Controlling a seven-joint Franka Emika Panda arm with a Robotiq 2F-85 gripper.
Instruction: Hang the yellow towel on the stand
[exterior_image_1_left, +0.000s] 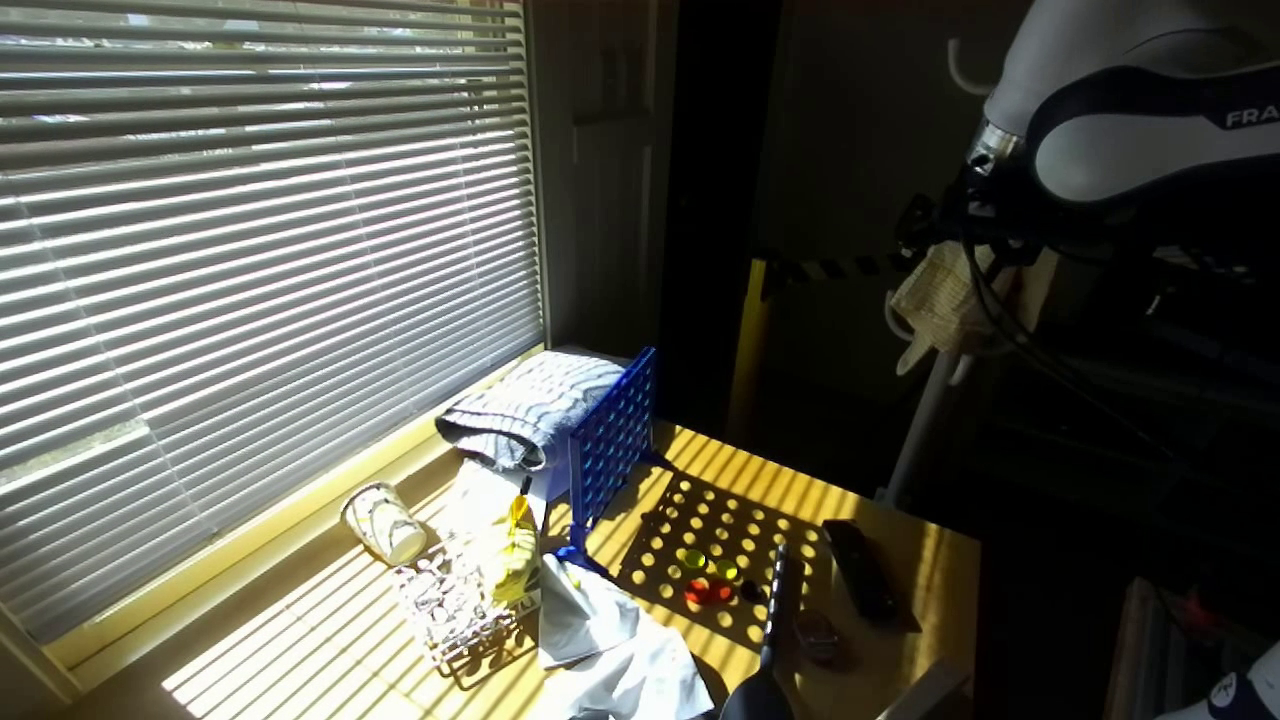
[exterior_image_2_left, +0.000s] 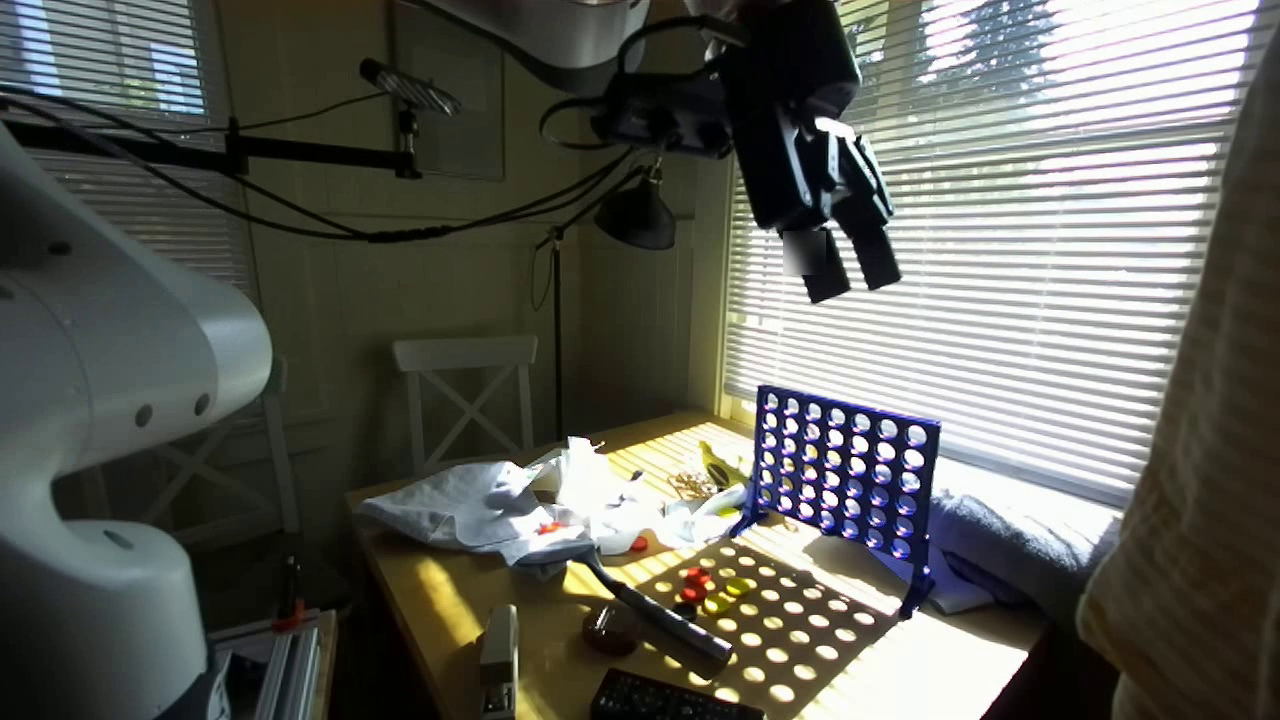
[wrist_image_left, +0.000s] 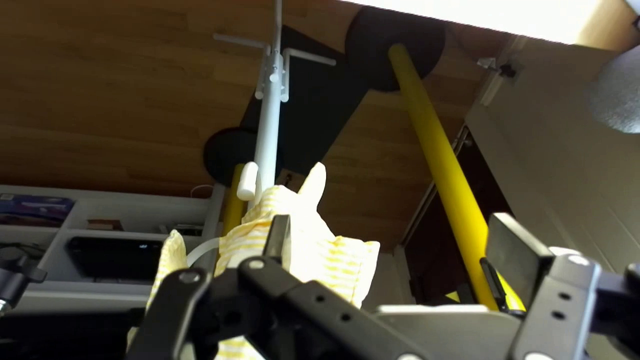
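The yellow towel (wrist_image_left: 310, 230), pale with yellow stripes, hangs at the hooks of the stand (wrist_image_left: 270, 120) in the wrist view. In an exterior view the towel (exterior_image_1_left: 945, 300) is bunched around the upper part of the grey pole of the stand (exterior_image_1_left: 925, 430). A long fold of the towel (exterior_image_2_left: 1180, 480) fills the right edge in an exterior view. My gripper (wrist_image_left: 400, 245) is open, its fingers wide apart; one finger overlaps the towel in the wrist view, and whether they touch I cannot tell. The gripper (exterior_image_2_left: 855, 280) also shows high above the table, with nothing held.
A yellow post (wrist_image_left: 435, 145) with a black base rises near the stand. On the table are a blue game frame (exterior_image_2_left: 850, 407), a striped cloth (exterior_image_1_left: 545, 400), a white cloth (exterior_image_1_left: 630, 665) and a remote (exterior_image_1_left: 858, 570). Window blinds (exterior_image_1_left: 260, 250) stand behind the table.
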